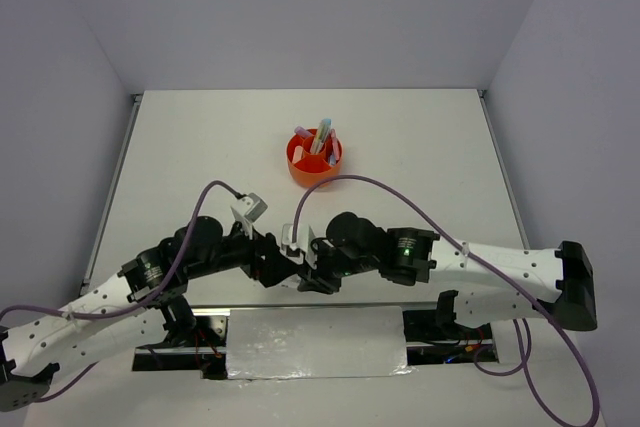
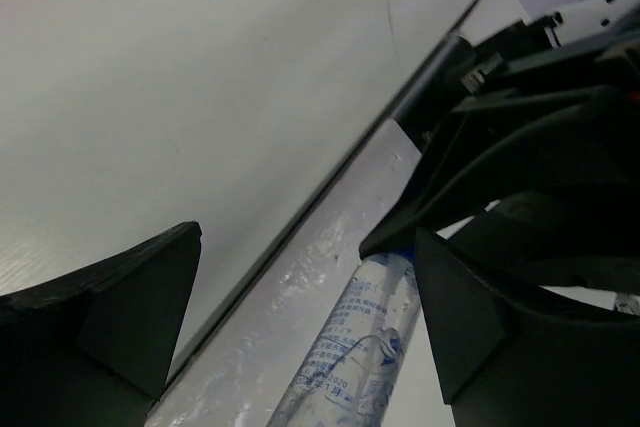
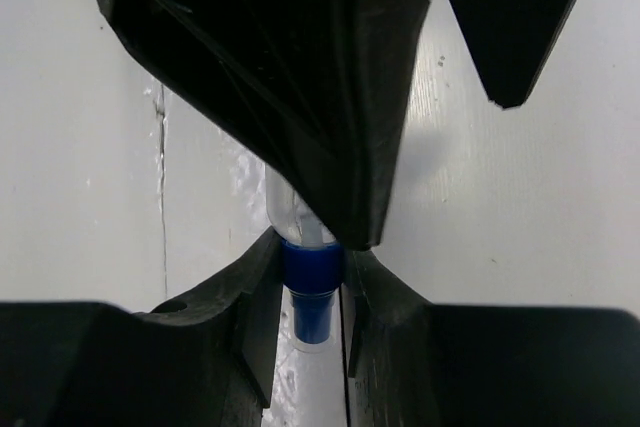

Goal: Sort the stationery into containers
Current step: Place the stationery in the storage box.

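From above, both arms reach in low from the near corners and fold inward, so the left hand [image 1: 272, 263] and right hand [image 1: 312, 277] meet nose to nose just past the near edge of the worktop [image 1: 200, 147]. The left arm comes from the lower left, the right arm from the lower right, each trailing a purple cable [image 1: 440, 237]. A shiny sheet [image 1: 315, 342] lies between the 2 bases. The orange organizer [image 1: 300, 171] stands well apart from the hands, further back and near the middle, with several pens [image 1: 322, 137] upright in it. The thing between the hands cannot be made out here.

In the left wrist view, the left hand [image 2: 308, 237] is spread wide and grips nothing. A white tube [image 2: 350, 347] with a blue cap runs between its 2 fingers, closer to the right one, over the crinkled sheet [image 2: 290, 297]. Whether that finger touches the tube I cannot tell. The tube's label has blue print, too small and slanted to read. The other hand's black parts fill the upper right.

In the right wrist view, the right hand [image 3: 312, 247] is clamped on the tube [image 3: 285, 212] at its blue cap, 1 finger on each side. The tube's body runs up behind a finger of the left hand [image 3: 420, 67].
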